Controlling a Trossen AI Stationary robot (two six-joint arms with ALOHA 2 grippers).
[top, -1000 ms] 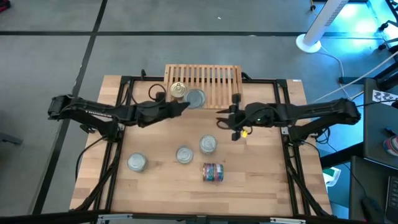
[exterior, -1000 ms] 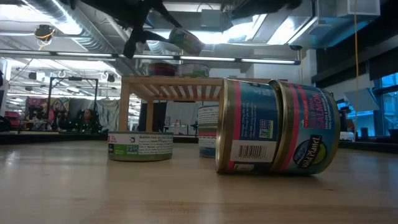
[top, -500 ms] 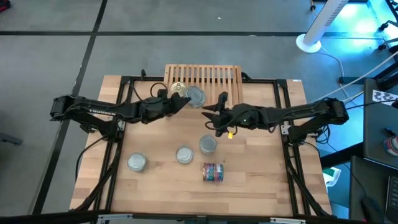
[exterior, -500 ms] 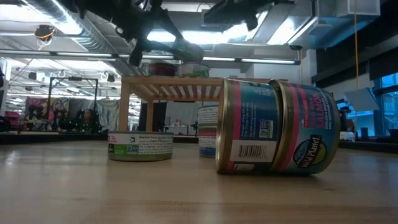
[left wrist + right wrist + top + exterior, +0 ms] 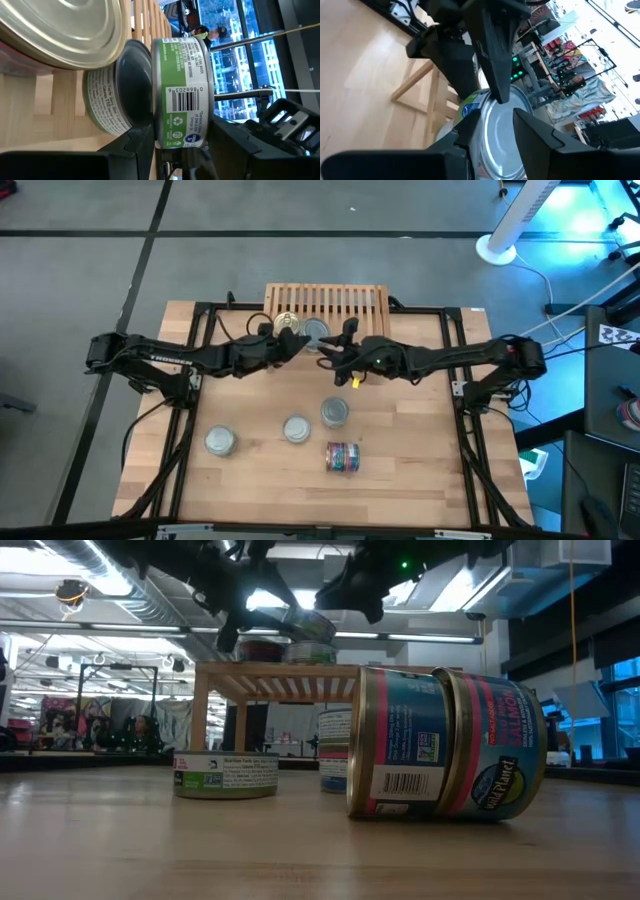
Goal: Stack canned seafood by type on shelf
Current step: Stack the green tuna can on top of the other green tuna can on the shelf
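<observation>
Holding a green-labelled tin [image 5: 182, 92] between its two fingers, the left gripper [image 5: 293, 343] is at the front edge of the wooden shelf [image 5: 345, 305], above a grey-labelled tin [image 5: 107, 107] that already sits on the slats. A gold-lidded tin [image 5: 285, 323] also stands on the shelf, just beside it. The right gripper [image 5: 335, 352] is close on the other side of the held tin; its fingers are partly spread, and its fingertips [image 5: 540, 132] are at the silver lid, but I cannot tell if they press it. On the table in front of the shelf stand three silver-lidded tins [image 5: 296, 428], one of them well to the left. A blue and red labelled stack of two tins [image 5: 445, 743] lies on its side nearest the front edge.
</observation>
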